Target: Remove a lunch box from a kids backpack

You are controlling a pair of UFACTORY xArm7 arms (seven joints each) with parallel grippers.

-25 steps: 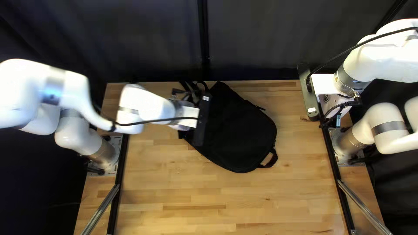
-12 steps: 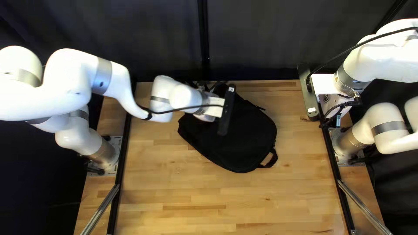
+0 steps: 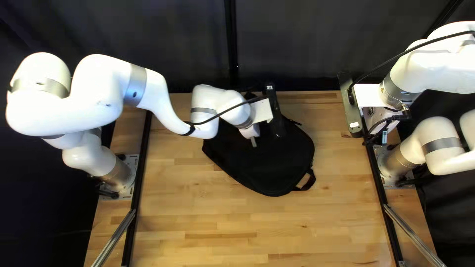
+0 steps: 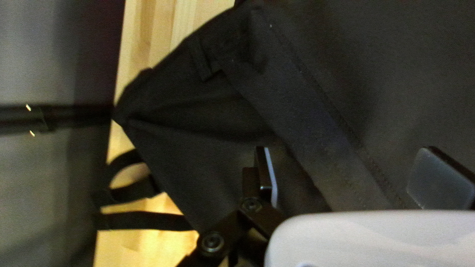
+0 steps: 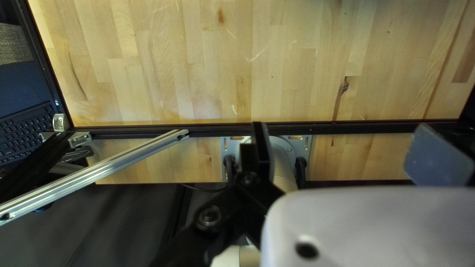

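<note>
A black backpack (image 3: pixel 277 163) lies flat across the upper middle of the table in the top left view; a lunch box is not visible. My left gripper (image 3: pixel 251 132) is over its upper part. Seen from the left wrist, the backpack (image 4: pixel 193 128) spreads beneath and ahead of my left gripper (image 4: pixel 351 178), whose fingers stand wide apart with dark cloth behind the gap. My right gripper (image 3: pixel 377 120) stays by the table's right edge, away from the backpack. In its wrist view the right gripper (image 5: pixel 349 153) is open and holds nothing.
Straps (image 4: pixel 148 220) hang out beside the backpack over the wooden table (image 3: pixel 213 232). Metal rails (image 3: pixel 115 237) run down both sides. A dark curtain (image 3: pixel 297 44) stands behind the far edge. A keyboard (image 5: pixel 24 131) shows beyond the table in the right wrist view.
My left arm has swung rightward in the top left view, from the backpack's left end to over its upper middle. The backpack and right arm look unmoved.
</note>
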